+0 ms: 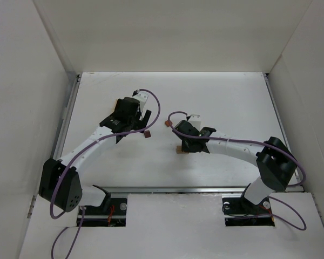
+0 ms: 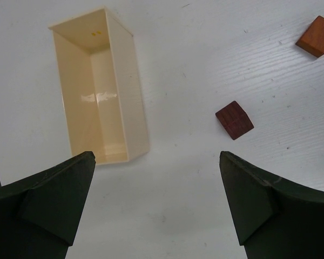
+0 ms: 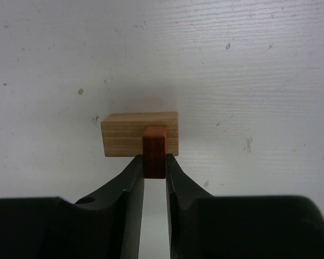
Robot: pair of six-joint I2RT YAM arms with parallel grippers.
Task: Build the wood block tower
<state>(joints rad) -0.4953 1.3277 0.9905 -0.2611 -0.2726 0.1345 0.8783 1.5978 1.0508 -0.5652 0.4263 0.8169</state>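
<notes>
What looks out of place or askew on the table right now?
Nothing damaged or spilled. The dark brown cube and a reddish-orange cube lie loose, apart, turned at different angles, beside the pale tray. The right gripper holds a reddish block upright over the tan oblong.

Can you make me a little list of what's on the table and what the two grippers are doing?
Right gripper: shut on a reddish block
Tan block: lying flat on the table, just beneath the held block; touching or not, cannot tell
Left gripper: open, holding nothing
Pale tray: ahead of the left gripper
Loose blocks: dark brown block and orange block, apart on the table
</notes>
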